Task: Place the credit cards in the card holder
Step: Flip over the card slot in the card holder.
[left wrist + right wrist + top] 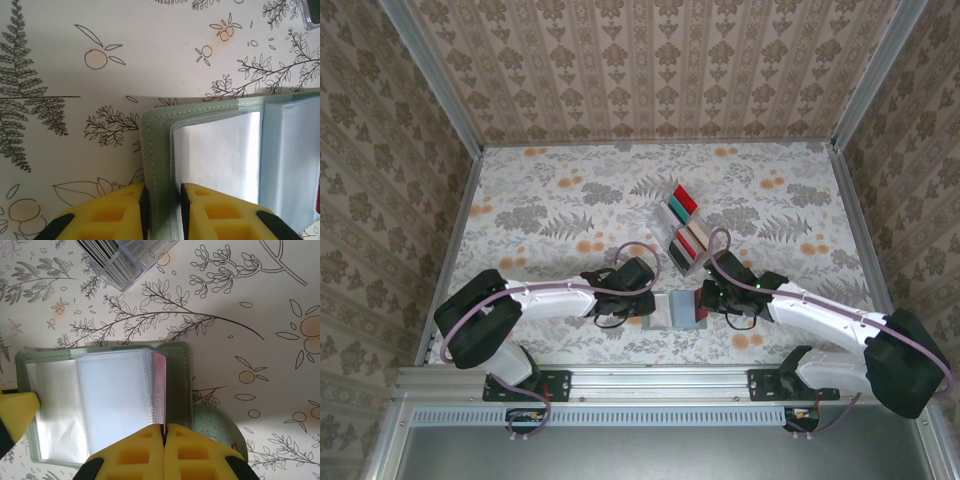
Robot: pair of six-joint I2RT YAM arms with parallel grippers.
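The grey-green card holder (675, 312) lies open on the table between my two grippers, its clear inner pockets (115, 395) facing up. My left gripper (161, 210) is shut on the holder's left edge (159, 150). One of its yellow fingers (15, 410) also shows in the right wrist view. My right gripper (164, 432) is shut on the near end of a red credit card (160, 385). The card stands on edge among the pockets at the holder's right side. More credit cards in red (683, 194), teal (680, 208) and beige (697, 236) stand farther back.
The spare cards stand in a clear slotted rack (688, 240) just beyond the holder; its corner (120, 257) is close above the right gripper. The holder's round snap tab (220, 425) sticks out on its right. Patterned walls enclose the floral table (550, 200).
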